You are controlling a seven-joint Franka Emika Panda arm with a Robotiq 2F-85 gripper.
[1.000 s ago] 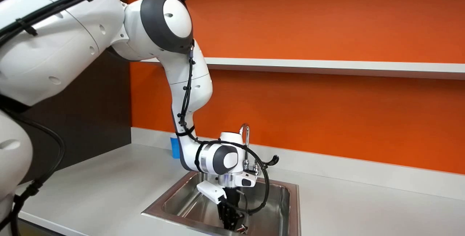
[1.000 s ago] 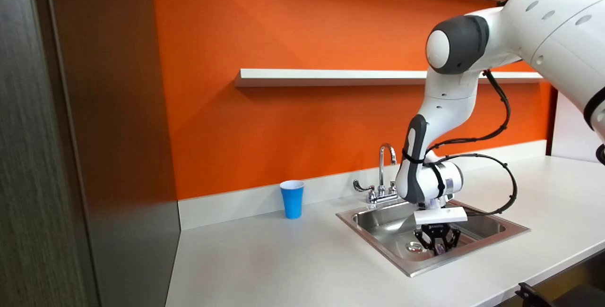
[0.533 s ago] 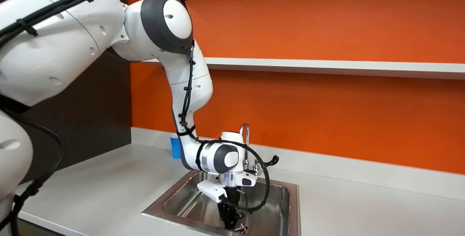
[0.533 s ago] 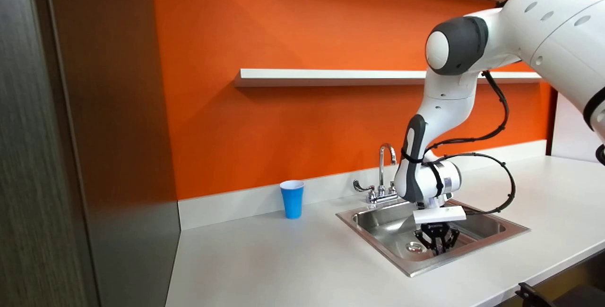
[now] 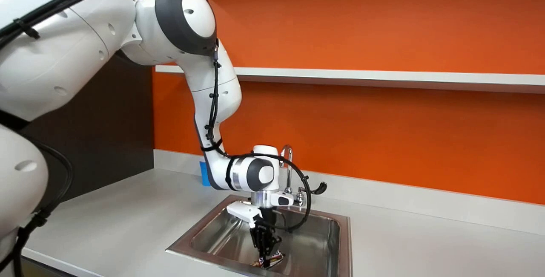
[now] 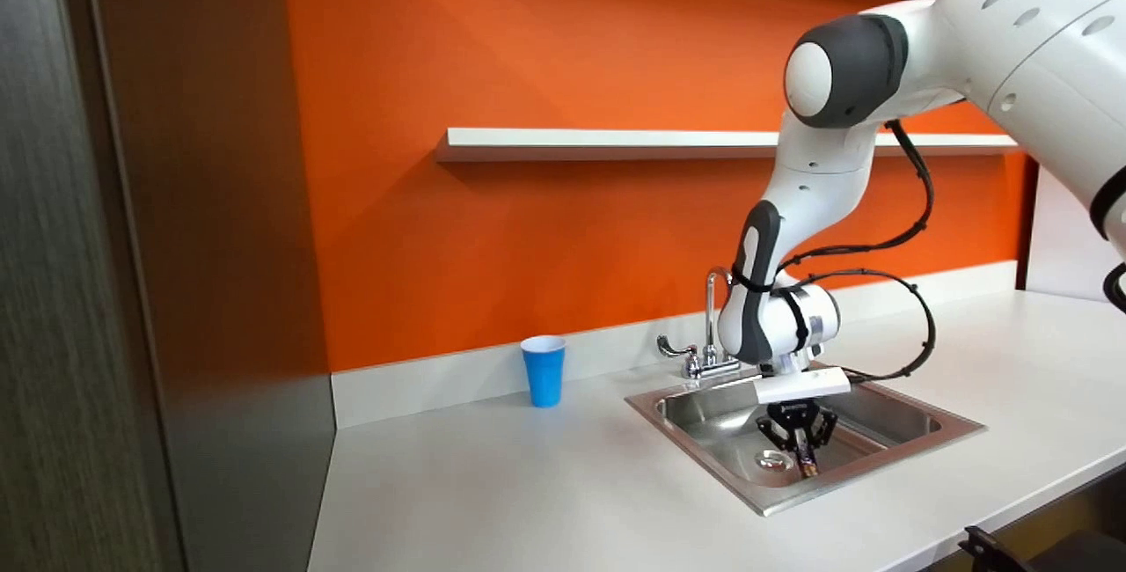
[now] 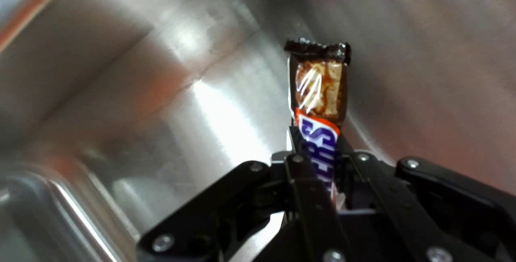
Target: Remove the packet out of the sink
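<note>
The packet (image 7: 320, 88) is a small Snickers bar wrapper, brown with white, red and blue print. My gripper (image 7: 320, 145) is shut on its middle, a finger on each side. One end of the packet sticks out past the fingertips; the other end is partly hidden by the fingers. In both exterior views the gripper (image 5: 266, 262) (image 6: 802, 447) points down inside the steel sink (image 5: 344, 243) (image 6: 858, 473). The packet shows at the fingertips there too (image 5: 277, 258) (image 6: 807, 465), below rim level. Its gap to the sink floor is hard to tell.
A chrome faucet (image 6: 711, 317) (image 5: 289, 179) with handles stands behind the sink, close to the arm. The round drain (image 6: 774, 461) is beside the gripper. A blue cup (image 6: 544, 374) stands on the white countertop (image 6: 493, 475) near the wall. A white shelf (image 6: 616, 139) runs above.
The arm and gripper have risen a little inside the sink in the last half second. The packet has come up with the gripper and shows more clearly at the fingertips.
</note>
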